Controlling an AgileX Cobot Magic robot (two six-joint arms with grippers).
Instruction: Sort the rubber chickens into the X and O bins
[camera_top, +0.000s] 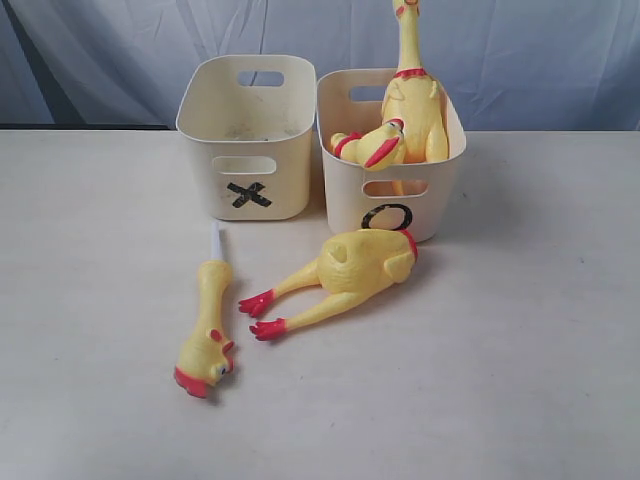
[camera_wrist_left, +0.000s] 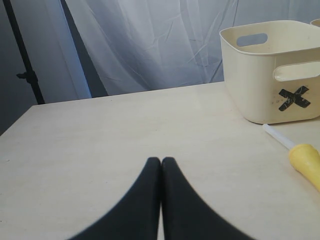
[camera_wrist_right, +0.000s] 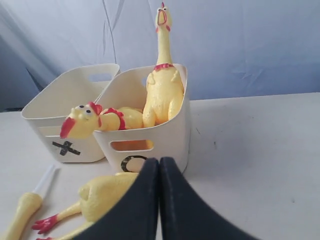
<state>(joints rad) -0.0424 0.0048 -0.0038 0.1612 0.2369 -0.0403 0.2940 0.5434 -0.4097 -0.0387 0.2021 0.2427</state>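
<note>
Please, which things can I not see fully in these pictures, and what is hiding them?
1. Exterior view: the standing chicken loses the top of its head to the upper edge.
2. Exterior view: the headless body covers the lower part of the O mark.
3. Left wrist view: the right edge cuts off the head-and-neck piece, head included.
4. Right wrist view: the shut right fingers cover part of the headless body and O mark.

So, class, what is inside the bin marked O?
The O bin holds an upright rubber chicken at the back, neck rising above the rim, and a lying rubber chicken with its head over the front rim. The bin's floor and their feet are hidden.
</note>
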